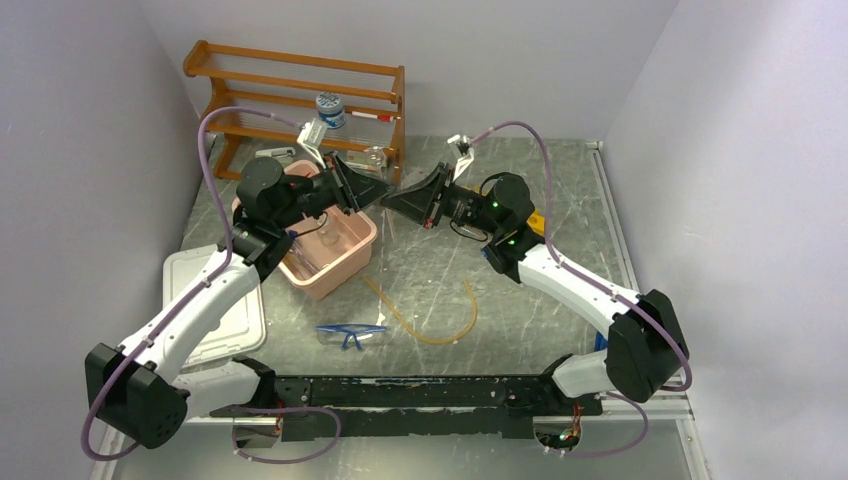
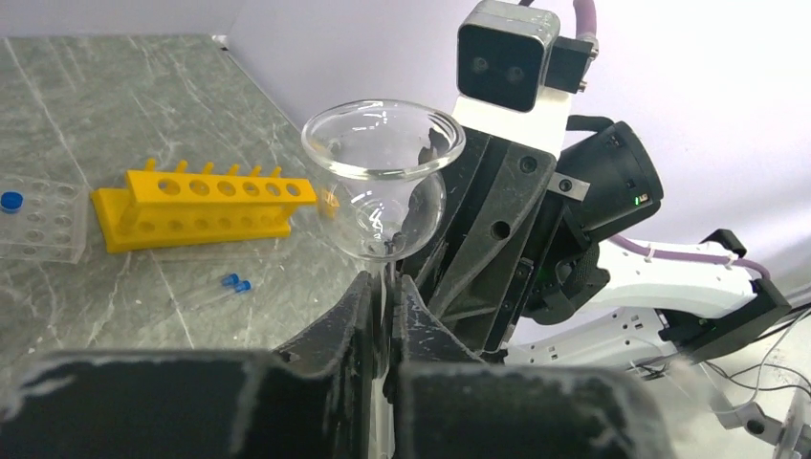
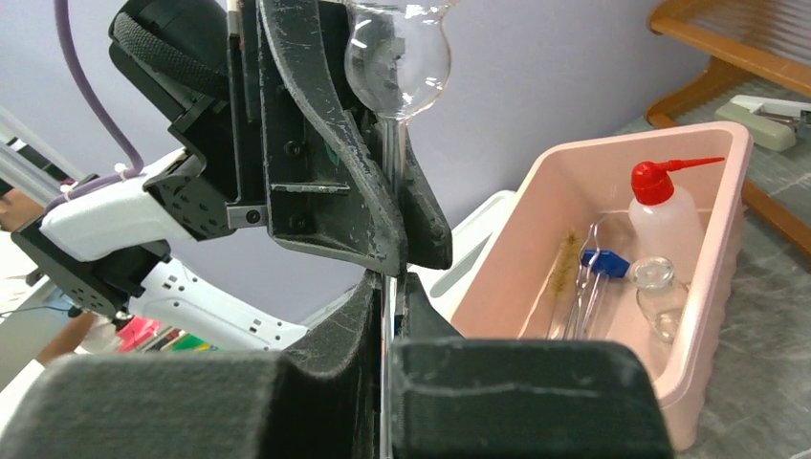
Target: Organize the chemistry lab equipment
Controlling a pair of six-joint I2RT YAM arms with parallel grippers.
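left fingers [image 2: 363,311] are clenched on the thin stem of a glass funnel [image 2: 383,158], which stands upright with its wide cup on top and a round bulb just under the cup. right fingers [image 3: 365,311] are clenched on the same stem lower down, directly under the left pair, so both arms hold the funnel at once. the two pairs meet tip to tip in mid-air above the middle of the grey marbled surface [image 1: 520,300].

just left of the meeting point sits a pink bin [image 3: 708,316]. inside it are a red-nozzled clear squeeze bottle [image 3: 660,215], a small glass flask [image 3: 655,287], blue-capped thin tubes [image 3: 598,273] and a brownish brush-like item [image 3: 566,263] that is too blurred to name. a white lid [image 1: 235,310] lies flat on the near left side of the bin.

on the right side of the surface lies a yellow holed rack [image 2: 206,201], with two loose blue-capped tubes [image 2: 232,284] just beside it and a clear rack [image 2: 38,215] holding one blue cap next to it.

near the arm bases, blue-framed clear goggles [image 1: 350,333] rest in the middle, with a curl of amber tubing [image 1: 440,325] just to their right. a wooden shelf rack [image 1: 300,95] stands at the far left against the wall.
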